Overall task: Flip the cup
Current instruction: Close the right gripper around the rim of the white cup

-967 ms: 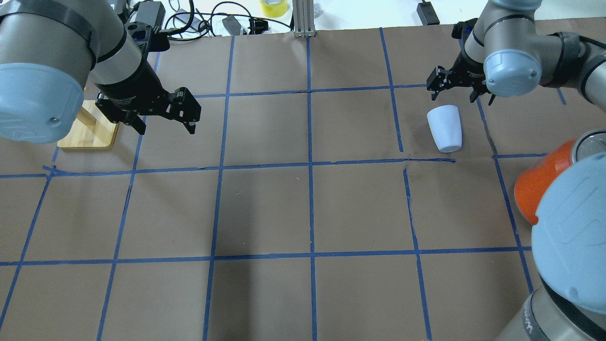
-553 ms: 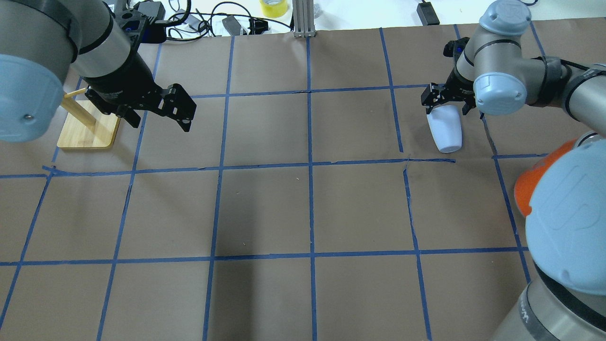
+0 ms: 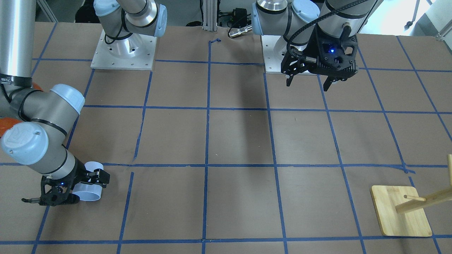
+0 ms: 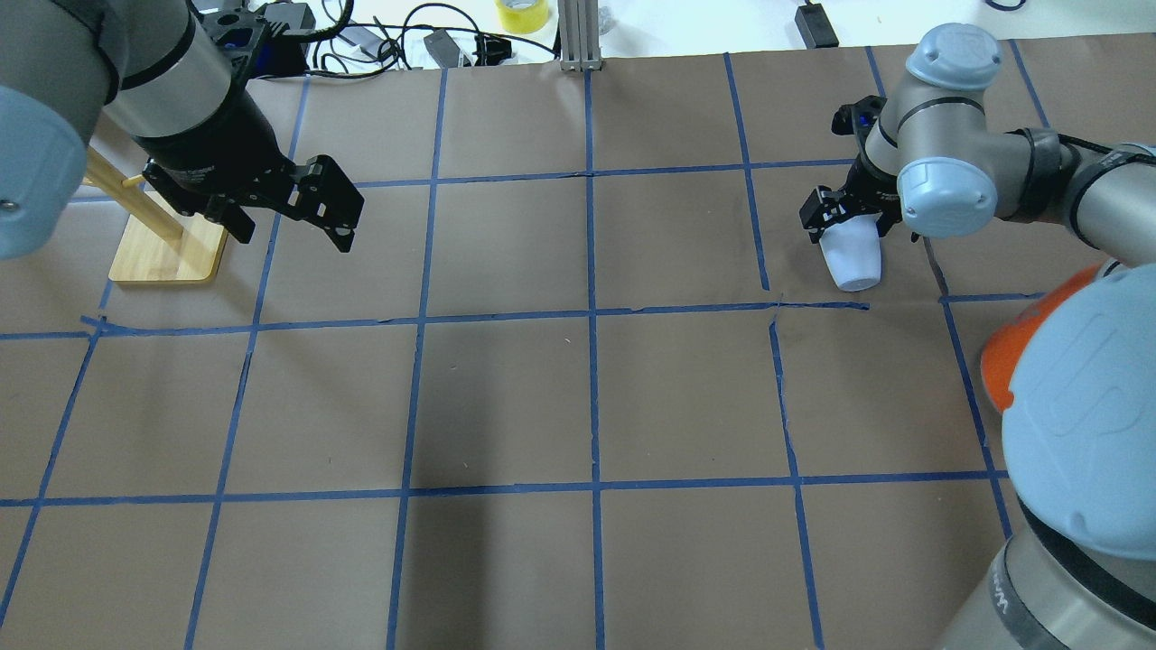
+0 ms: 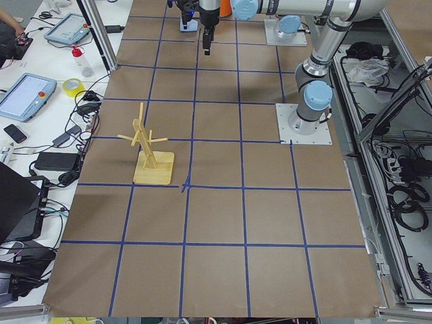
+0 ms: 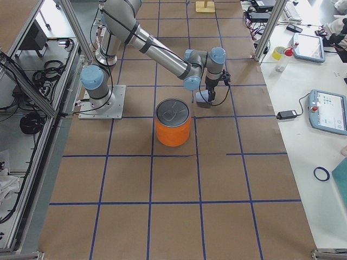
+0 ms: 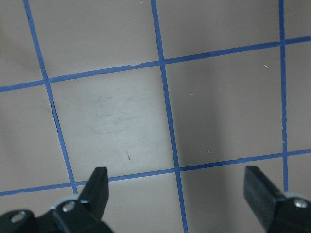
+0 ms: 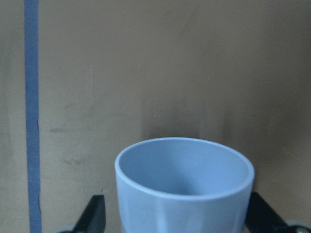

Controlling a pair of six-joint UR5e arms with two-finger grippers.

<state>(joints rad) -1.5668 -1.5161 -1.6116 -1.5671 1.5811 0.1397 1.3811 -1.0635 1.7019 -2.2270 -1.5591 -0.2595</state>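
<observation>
The cup [image 4: 852, 262] seems to lie on its side on the robot's right half of the surface [image 4: 506, 406]. Its narrow base points toward the robot and its mouth points away, just beyond a blue tape line. The right wrist view looks into the bluer inside of the cup [image 8: 184, 211].

The right gripper [image 4: 849, 230] is at the mouth end, spread wide, with one finger on each side of the cup wall. The fingers [image 8: 97, 213] show no clear pinch on the cup. The right arm reaches out low, its wrist folded down over the cup [image 3: 88, 193] and its blue-capped joints beside it.

The orange can [image 6: 173, 127] with its silver lid stands near the cup, closer to the robot.

The left gripper [image 4: 293, 236] hangs above bare paper on the other side. It is also spread, and holds nothing [image 7: 177, 179]. A wooden peg stand [image 4: 167, 253] is well away from it, nearer the far edge.

The surface is brown paper marked into squares with blue tape. Past its far edge are cables, a yellow tape roll [image 4: 522, 13] and an aluminium post [image 4: 578, 36]. A side bench holds a teach pendant [image 6: 329, 111].
</observation>
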